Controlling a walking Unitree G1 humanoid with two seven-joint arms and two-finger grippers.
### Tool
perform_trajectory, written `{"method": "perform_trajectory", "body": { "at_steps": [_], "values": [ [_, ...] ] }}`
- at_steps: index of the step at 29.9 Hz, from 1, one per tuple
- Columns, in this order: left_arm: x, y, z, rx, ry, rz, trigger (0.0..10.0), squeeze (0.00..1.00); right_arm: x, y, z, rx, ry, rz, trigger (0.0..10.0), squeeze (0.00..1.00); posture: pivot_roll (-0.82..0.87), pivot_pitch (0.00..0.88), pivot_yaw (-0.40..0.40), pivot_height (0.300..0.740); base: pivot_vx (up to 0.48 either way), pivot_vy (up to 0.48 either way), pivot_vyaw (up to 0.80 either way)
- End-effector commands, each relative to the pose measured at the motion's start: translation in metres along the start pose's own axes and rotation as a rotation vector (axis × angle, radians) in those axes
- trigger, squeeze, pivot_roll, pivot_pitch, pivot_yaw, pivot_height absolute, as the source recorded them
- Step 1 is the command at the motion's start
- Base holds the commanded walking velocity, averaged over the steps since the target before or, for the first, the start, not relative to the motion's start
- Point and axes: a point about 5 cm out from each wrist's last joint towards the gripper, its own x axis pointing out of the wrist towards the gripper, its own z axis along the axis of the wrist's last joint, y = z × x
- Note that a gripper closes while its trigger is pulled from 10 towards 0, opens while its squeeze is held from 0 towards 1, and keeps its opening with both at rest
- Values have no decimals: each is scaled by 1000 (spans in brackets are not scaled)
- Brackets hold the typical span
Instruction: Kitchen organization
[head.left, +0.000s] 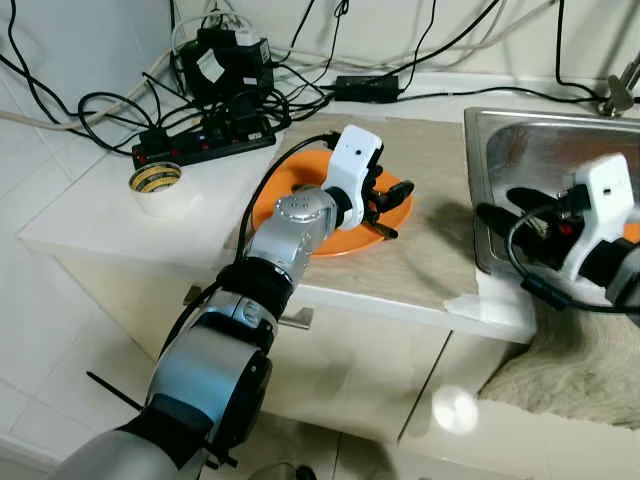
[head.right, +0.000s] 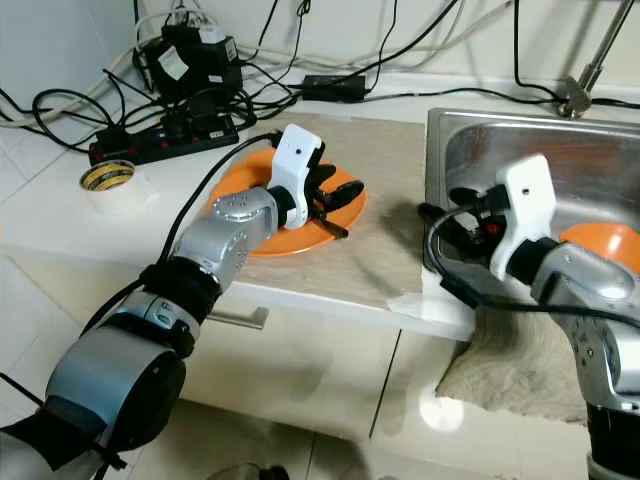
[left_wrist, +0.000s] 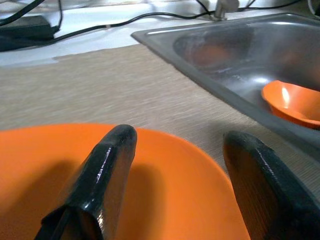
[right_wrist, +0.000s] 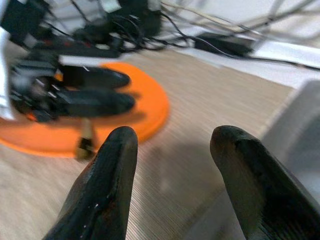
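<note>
Left tool (head.left: 388, 203) hovered open over the orange plate (head.left: 290, 180) on the surface (head.left: 430, 170); right tool (right_wrist: 170, 150) open; plate judged light, rigid, slick; best gripped at rim.

White tiled wall (head.left: 60, 40); beige counter (head.left: 430, 200); steel sink (head.left: 520, 150); glossy pale floor (head.left: 450, 410) reflecting light.

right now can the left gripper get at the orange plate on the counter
Probably yes. The left gripper is open and poised over the orange plate, one finger above its surface and the other past its rim. A utensil lies between them; the right gripper is apart, at the sink edge.
</note>
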Motion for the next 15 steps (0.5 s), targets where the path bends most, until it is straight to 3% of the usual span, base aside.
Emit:
{"method": "perform_trajectory", "body": {
  "at_steps": [1,11,15],
  "values": [
    [-3,7,3,7,1,24,10000,0,3,8,4,12,-2,65,10000,0,-130,0,63,740,0,0,0],
    [-9,16,-6,-3,29,58,10000,0,9,12,8,45,-12,114,10000,0,-99,0,49,740,0,0,0],
    [-10,17,-13,6,87,55,10000,0,12,14,7,67,-12,122,10000,0,-92,0,49,740,0,0,0]
  ]
}}
